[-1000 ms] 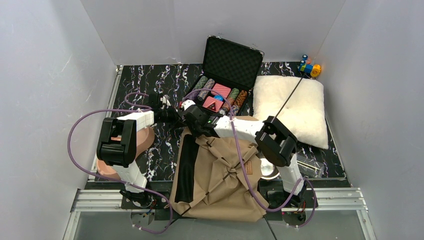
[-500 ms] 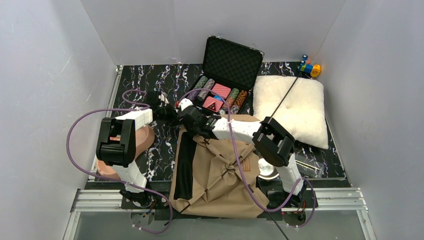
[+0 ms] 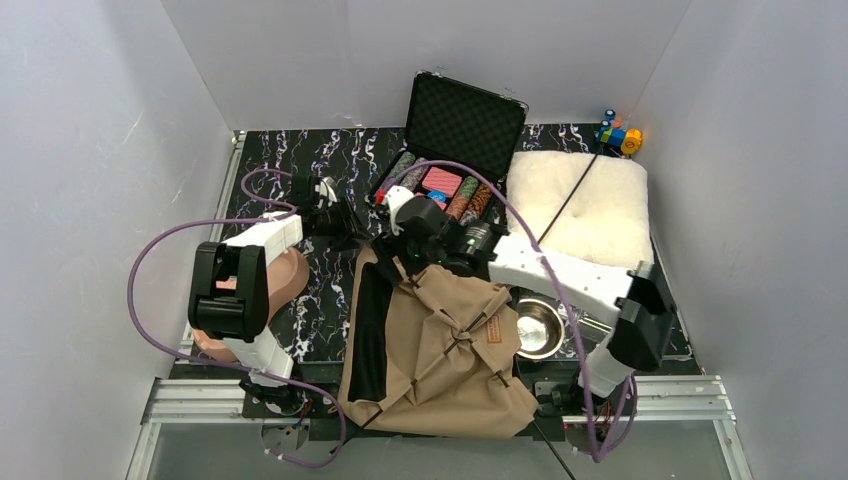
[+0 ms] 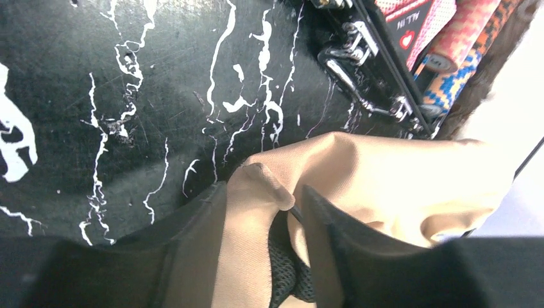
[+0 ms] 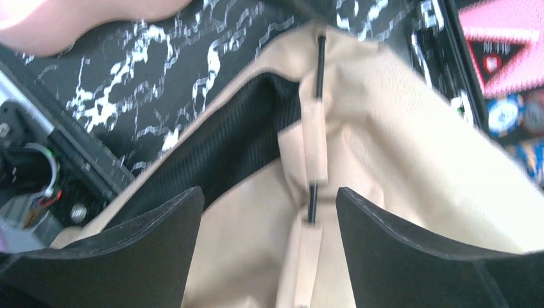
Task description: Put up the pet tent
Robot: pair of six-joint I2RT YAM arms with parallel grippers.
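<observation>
The pet tent point(image 3: 440, 350) lies collapsed as a crumpled tan heap at the near middle of the table, its dark mesh entrance on the left side and a brown label near its centre. My left gripper point(image 3: 348, 230) is at the tent's far left corner. In the left wrist view that tan corner point(image 4: 385, 173) sits between the fingers of the left gripper point(image 4: 264, 189), which is open with a gap on the right side. My right gripper point(image 3: 398, 243) hovers wide open over the same corner. The right wrist view shows the right gripper point(image 5: 269, 190) above the tent point(image 5: 398, 128), over a black pole in its sleeves.
An open black case point(image 3: 450, 150) of poker chips stands just behind the tent. A fluffy white cushion point(image 3: 590, 215) lies at the right with a thin black pole point(image 3: 570, 200) across it. Also here are a metal bowl point(image 3: 538, 328), a pink bowl point(image 3: 285, 275) and a small toy point(image 3: 620, 135).
Both grippers have opened. The right arm's elbow has swung out to the right, uncovering the metal bowl, and its gripper has risen. The left arm has barely moved.
</observation>
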